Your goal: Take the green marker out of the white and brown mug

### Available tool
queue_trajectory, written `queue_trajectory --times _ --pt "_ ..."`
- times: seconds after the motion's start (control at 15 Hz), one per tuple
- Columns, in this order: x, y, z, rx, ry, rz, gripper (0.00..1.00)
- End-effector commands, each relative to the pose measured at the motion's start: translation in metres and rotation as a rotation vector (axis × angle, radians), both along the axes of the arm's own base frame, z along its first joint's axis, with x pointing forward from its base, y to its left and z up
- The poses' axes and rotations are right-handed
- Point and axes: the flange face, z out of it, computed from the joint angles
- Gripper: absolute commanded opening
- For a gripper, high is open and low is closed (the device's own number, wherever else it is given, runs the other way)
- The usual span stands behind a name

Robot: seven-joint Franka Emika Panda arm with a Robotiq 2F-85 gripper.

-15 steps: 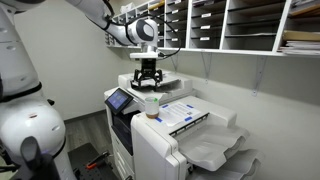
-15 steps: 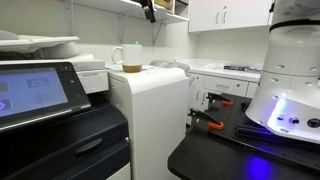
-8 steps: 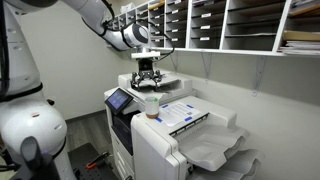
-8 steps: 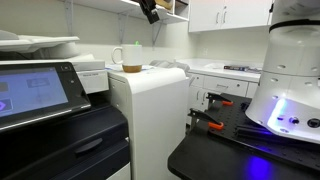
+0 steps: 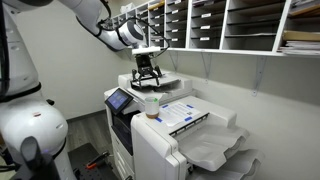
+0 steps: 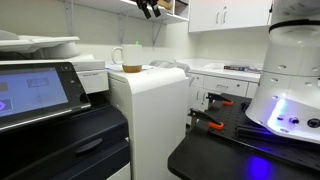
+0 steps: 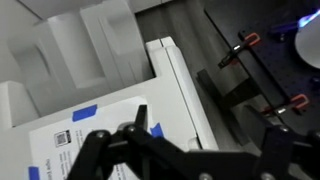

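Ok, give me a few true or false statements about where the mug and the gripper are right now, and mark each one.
1. The white and brown mug stands upright on top of the copier. True.
2. The gripper is down inside the mug. False: it hangs above the mug, clear of it.
3. Wall shelves run behind the copier. True.
4. The copier's screen is dark. False: it is lit.

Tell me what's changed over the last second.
The gripper rose slightly, farther above the white and brown mug. Nothing was visibly grasped or released; the green marker sticks up from the mug. Mug and copier stayed put.
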Motion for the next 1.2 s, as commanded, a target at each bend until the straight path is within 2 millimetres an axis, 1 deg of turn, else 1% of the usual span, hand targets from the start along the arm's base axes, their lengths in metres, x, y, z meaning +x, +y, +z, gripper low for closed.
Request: queue_trajectory --times 0.0,0.13,0.2,0.33,0.4,0.47,0.6,0.73,0.87,0.93,1.0,1.07,1.13 --pt "0.003 0.002 -0.006 0.011 0.038 0.05 1.0" --pt "0.011 0.008 -0.019 0.012 0.102 0.151 1.0" --pt "0.014 0.011 -0.024 0.005 0.124 0.181 0.98" --pt "0.023 0.018 -0.036 -0.002 0.157 0.265 0.73" --pt "0.029 0.022 -0.041 -0.004 0.166 0.297 0.78" --pt "0.033 0.025 -0.046 -0.006 0.171 0.327 0.8" --pt "0.041 0.034 -0.055 0.009 0.185 0.377 0.7" --pt "0.044 0.045 -0.063 0.015 0.205 0.425 0.68" --pt "0.047 0.056 -0.07 0.013 0.211 0.462 0.76" --pt "0.048 0.059 -0.073 0.014 0.214 0.479 0.77" --pt "0.049 0.063 -0.076 0.012 0.216 0.489 0.8" --pt "0.05 0.065 -0.08 0.008 0.215 0.502 0.72" --pt "0.052 0.067 -0.083 0.003 0.218 0.51 0.69"
